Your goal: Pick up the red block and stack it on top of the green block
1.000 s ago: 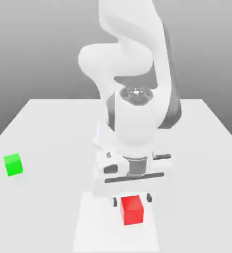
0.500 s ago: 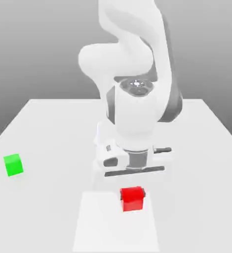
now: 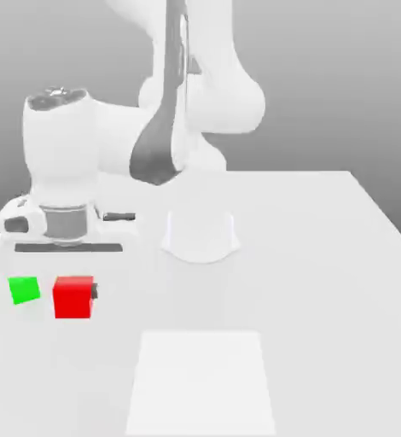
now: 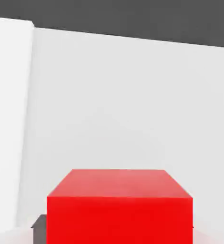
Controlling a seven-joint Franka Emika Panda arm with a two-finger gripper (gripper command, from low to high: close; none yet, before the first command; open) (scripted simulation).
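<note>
The red block (image 3: 72, 298) is held between the jaws (image 3: 74, 297), toward the exterior view's left and just beside the green block (image 3: 24, 289) in that view. The green block rests on the desk (image 3: 315, 324). Keep the held block level and high enough to clear the green one, centre it above, then lower gently before release.

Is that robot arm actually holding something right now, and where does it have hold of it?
Yes: the gripper has the red block, pinched between its fingers by two opposite side faces.
</note>
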